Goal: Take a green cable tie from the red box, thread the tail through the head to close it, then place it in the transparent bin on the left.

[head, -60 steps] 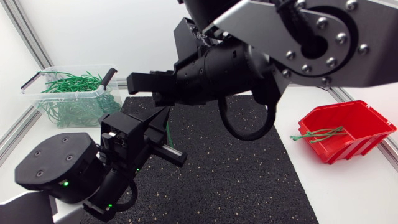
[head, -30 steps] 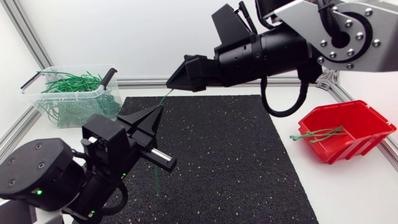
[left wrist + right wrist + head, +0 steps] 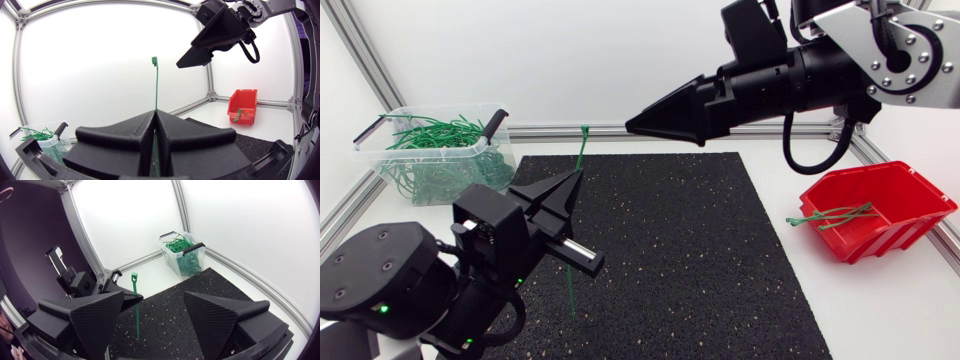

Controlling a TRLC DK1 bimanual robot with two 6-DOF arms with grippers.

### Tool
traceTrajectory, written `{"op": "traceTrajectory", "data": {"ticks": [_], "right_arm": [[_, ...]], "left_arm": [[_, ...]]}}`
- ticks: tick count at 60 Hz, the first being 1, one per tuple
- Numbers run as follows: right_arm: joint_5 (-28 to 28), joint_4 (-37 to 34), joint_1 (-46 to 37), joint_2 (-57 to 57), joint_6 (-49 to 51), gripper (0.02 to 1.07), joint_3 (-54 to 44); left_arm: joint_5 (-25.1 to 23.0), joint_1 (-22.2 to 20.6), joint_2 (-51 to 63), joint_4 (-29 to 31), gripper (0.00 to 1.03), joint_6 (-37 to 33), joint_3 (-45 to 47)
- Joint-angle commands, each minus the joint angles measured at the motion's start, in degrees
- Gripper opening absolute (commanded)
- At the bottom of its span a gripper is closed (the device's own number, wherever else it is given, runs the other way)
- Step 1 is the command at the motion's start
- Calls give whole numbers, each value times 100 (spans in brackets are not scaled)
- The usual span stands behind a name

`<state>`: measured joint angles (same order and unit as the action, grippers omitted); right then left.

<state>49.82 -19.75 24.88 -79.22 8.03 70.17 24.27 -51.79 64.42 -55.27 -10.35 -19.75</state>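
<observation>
Now — cable tie (image 3: 581,150) upright over mat (image 3: 700,250).

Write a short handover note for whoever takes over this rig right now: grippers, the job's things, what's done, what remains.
Left gripper shut on a green cable tie, held upright, head on top, straight and unthreaded.
Right gripper open, raised, apart from the tie.
Red box at right holds spare ties; transparent bin at left is part-filled.
Done: tie taken. To do: thread tail through head, drop in bin.
</observation>
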Motion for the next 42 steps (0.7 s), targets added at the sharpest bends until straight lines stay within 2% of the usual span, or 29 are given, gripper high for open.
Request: {"op": "traceTrajectory", "data": {"ticks": [1,10,16,24,34,42], "right_arm": [[80,-170,34,-129,858,97,76],[98,-442,69,-305,2220,97,225],[107,-1198,140,-480,3257,97,454],[98,-1444,271,-744,3626,97,577],[124,-1558,289,-937,3864,96,621],[159,-1629,263,-946,3952,96,621]], "left_arm": [[-54,46,-18,-19,4,-37,129],[-72,29,9,-19,4,-29,94],[-195,64,9,-2,4,33,85],[-406,152,18,25,4,51,41],[-1373,609,167,482,4,270,-214],[-2137,1048,431,543,4,455,-354]]}}
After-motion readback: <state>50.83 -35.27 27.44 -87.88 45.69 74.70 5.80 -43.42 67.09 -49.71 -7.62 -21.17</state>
